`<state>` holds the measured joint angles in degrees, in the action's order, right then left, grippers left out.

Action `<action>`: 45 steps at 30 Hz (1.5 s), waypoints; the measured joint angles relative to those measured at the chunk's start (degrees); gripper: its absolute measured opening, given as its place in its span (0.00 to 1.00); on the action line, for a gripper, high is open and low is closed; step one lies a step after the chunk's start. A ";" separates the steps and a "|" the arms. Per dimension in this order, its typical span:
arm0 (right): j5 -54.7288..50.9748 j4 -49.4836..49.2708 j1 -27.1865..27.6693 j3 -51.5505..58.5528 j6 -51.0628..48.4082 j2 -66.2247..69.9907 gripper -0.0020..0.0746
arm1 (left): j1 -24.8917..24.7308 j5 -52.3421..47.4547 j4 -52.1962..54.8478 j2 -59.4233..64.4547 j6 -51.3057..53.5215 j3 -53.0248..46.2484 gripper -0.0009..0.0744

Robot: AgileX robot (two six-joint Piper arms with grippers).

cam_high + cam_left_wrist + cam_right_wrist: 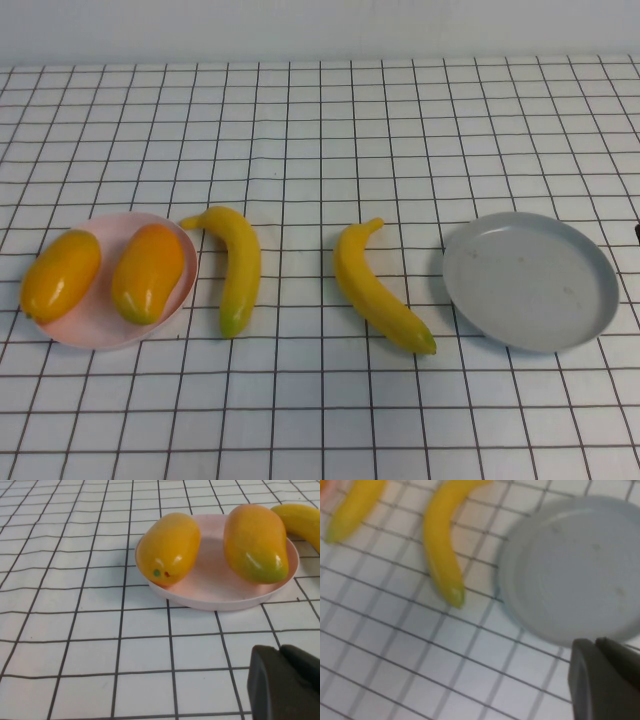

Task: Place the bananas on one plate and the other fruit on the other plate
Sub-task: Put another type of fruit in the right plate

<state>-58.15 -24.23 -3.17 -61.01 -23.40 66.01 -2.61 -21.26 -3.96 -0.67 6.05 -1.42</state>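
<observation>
Two mango-like fruits (pixel 60 275) (pixel 148 271) lie on the pale pink plate (pixel 95 322) at the left. Two bananas (pixel 236 262) (pixel 380 290) lie on the cloth between the plates. The grey plate (pixel 530 280) at the right holds nothing. Neither gripper shows in the high view. In the left wrist view my left gripper (pixel 279 650) is shut and empty, above the cloth short of the pink plate (pixel 215 587) with both fruits (pixel 168 547) (pixel 255 542). In the right wrist view my right gripper (pixel 595 642) is shut and empty, beside the grey plate (pixel 580 565) and a banana (pixel 442 545).
A white cloth with a black grid (pixel 320 120) covers the whole table. A small dark sliver (pixel 637 232) shows at the right edge of the high view. The second banana (pixel 355 505) shows at the edge of the right wrist view.
</observation>
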 joint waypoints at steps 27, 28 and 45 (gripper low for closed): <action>-12.30 26.03 -29.63 -45.68 14.38 52.60 0.81 | 0.00 0.00 0.00 0.00 0.00 0.00 0.01; -12.30 24.91 -29.63 -46.57 14.38 53.93 0.84 | 0.00 0.00 0.00 0.00 0.00 0.00 0.01; -12.11 20.50 -31.69 -50.25 10.38 63.91 0.54 | 0.00 0.00 0.00 0.00 0.10 0.00 0.01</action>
<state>-70.26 -3.73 -34.87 -111.26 -13.02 129.93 -2.61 -21.26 -3.96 -0.67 6.15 -1.42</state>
